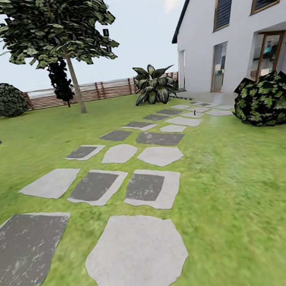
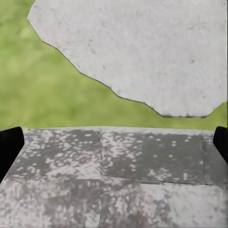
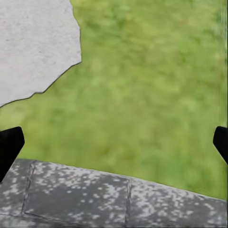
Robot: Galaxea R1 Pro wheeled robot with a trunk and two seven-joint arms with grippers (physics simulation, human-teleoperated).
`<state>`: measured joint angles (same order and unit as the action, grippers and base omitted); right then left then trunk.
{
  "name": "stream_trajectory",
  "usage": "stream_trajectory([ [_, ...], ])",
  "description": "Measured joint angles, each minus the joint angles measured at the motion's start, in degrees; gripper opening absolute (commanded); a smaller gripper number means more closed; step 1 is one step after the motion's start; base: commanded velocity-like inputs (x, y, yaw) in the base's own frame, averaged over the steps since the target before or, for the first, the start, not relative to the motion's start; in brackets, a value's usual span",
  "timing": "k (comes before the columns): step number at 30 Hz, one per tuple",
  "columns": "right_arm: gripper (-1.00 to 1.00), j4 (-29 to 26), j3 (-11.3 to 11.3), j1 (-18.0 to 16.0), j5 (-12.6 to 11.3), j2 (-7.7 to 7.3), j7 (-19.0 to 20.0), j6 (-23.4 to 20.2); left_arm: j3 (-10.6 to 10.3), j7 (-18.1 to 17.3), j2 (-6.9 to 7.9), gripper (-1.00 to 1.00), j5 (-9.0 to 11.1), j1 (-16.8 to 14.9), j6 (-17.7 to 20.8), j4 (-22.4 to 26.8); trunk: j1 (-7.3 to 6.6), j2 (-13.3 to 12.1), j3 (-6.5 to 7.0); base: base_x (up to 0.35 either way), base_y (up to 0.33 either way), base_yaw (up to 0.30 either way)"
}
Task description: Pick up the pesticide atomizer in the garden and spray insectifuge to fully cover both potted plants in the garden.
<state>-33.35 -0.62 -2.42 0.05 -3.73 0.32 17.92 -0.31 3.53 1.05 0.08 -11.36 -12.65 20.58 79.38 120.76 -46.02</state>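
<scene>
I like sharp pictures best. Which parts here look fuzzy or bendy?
Head view: the near stepping stones are crisp, but the grass smears toward the edges and the house leans, stretched by the wide lens. Left wrist view: the grass looks soft. Right wrist view: the lawn is a blur, no blades showing.

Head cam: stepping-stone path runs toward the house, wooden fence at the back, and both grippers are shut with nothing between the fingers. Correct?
Not quite. The stepping stones do lead toward the house, with the wooden fence behind, but the grippers are open. In the wrist views the left gripper and right gripper each show dark fingertips at opposite picture edges, with only ground between them.
</scene>
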Motion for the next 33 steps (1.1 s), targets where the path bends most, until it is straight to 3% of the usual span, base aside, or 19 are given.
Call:
stream_trajectory([
  [16,1.00,0.04,0.14,0.00,0.03,0.03,-0.01,0.00,0.07,0.03,0.09,1.00,0.14,0.04,0.00,0.00,-0.01,0.00,-0.78,0.020,0.000,-0.272],
  [23,1.00,0.00,0.01,0.00,-0.01,0.03,-0.06,0.00,0.05,0.00,0.09,1.00,-0.08,0.00,0.00,0.01,-0.03,0.00,-1.13,0.290,0.000,-0.247],
  [33,1.00,0.01,-0.02,-0.02,-0.05,0.03,-0.08,0.09,0.00,-0.01,0.09,1.00,-0.39,0.01,0.01,0.03,-0.04,0.00,-1.24,0.336,0.000,-0.034],
])
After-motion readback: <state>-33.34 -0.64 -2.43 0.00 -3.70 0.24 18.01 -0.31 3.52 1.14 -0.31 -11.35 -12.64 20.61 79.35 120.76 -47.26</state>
